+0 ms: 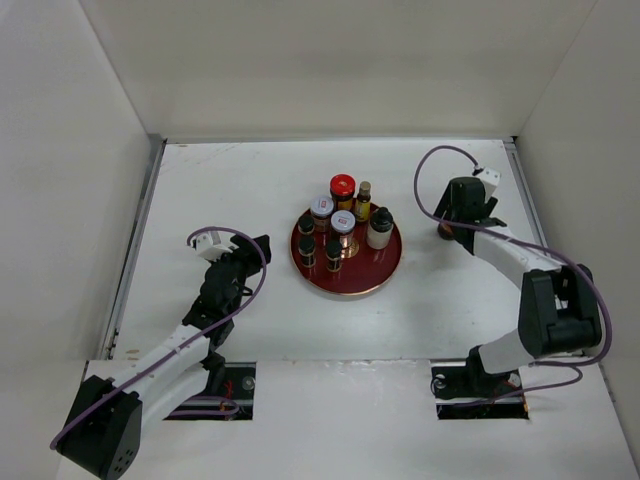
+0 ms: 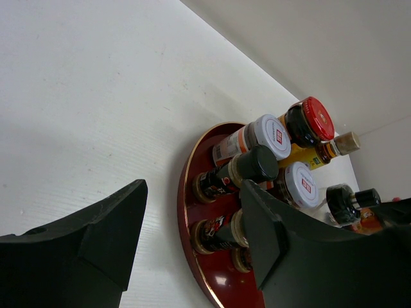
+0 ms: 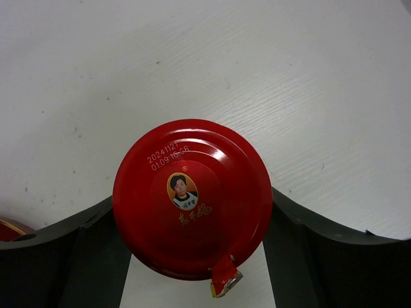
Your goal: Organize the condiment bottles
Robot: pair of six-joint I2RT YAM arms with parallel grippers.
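Dark-red round tray (image 1: 362, 282) sits mid-table, w/ eight condiment bottles crowded toward its back and left. At the far edge there's a red-capped jar (image 1: 342, 187), and just right of it a slim yellowish bottle (image 1: 363, 200). In front of those are two white-lidded jars (image 1: 321, 208), close together, one set back and left of the other. A black-capped pale jar (image 1: 379, 228) stands by the tray's right side. On the left side are three small black-capped bottles (image 1: 306, 222), upright, in a tight cluster.

The ninth, a red-lidded jar (image 3: 192, 199), is off the tray, upright on the white table (image 1: 220, 180), well to the tray's right. Its lid carries a small portrait label, gold characters and a printed date code, w/ a scrap of seal hanging at the near rim. The right gripper (image 1: 452, 226) leans over it at a slant. From the wrist view the black fingers (image 3: 77, 250) flank the lid, one each side, right at its rim. Whether they're pressing on the jar or only bracketing it, I can't tell.

The left gripper (image 2: 192, 188) is left of the tray, low over the table and aimed toward the bottles. Its jaws are apart, w/ nothing betw. them but tabletop. It's clear of the tray and bottles.
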